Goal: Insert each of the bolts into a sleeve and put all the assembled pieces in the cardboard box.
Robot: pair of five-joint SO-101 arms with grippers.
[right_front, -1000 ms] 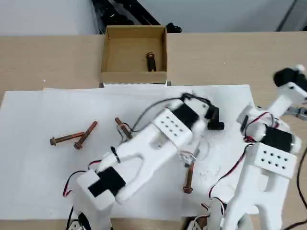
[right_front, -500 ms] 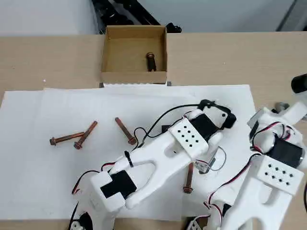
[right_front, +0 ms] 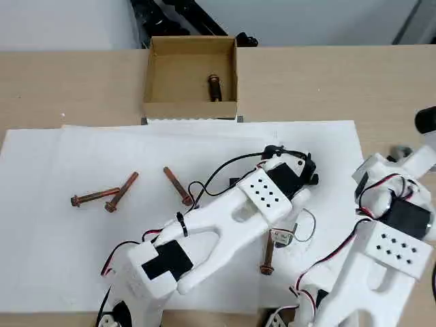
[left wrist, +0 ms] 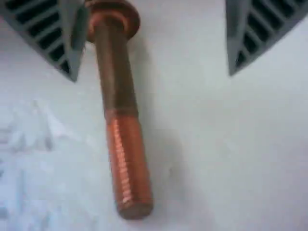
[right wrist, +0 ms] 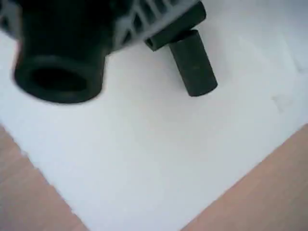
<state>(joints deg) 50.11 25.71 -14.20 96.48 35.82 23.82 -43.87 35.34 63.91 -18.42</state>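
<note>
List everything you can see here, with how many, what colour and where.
table: 1, light wood
paper: white, number of sheets unclear, spread on the table
cardboard box: 1, brown, on the table beyond the paper
assembled piece: 1, copper and dark, inside the cardboard box
bolts: 4, copper, on the paper; three grouped on its left half, one alone further right
sleeves: at least 3, black; one close to the right wrist camera, others farther off
arms: 2, white; left arm, right arm
left gripper: open, grey fingers either side of the lone bolt's head
</note>
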